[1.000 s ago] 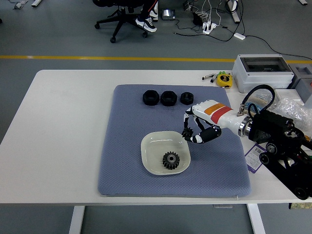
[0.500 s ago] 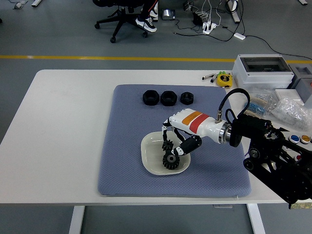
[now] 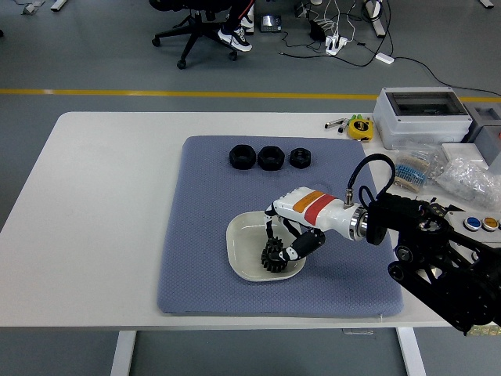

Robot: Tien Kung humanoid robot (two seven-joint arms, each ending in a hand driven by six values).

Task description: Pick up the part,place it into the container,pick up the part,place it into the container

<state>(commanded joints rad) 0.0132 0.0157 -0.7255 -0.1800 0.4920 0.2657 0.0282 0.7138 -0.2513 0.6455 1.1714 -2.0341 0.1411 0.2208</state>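
Note:
A white bowl sits on the blue-grey mat near the middle. My right hand, white with an orange and red band, reaches down into the bowl from the right. Its fingers are curled around a black gear that is low inside the bowl. That gear lies against another dark gear there, and I cannot tell the two apart clearly. Three black ring-shaped parts stand in a row at the mat's far edge. The left arm is out of the picture.
A grey box with a clear lid stands at the back right, with a yellow tape measure beside it. Plastic bags of small parts lie by the right edge. Bare white table spreads to the mat's left.
My right hand carried a gear leftward from beside the bowl to above it, then lowered it into the bowl onto the gear lying there.

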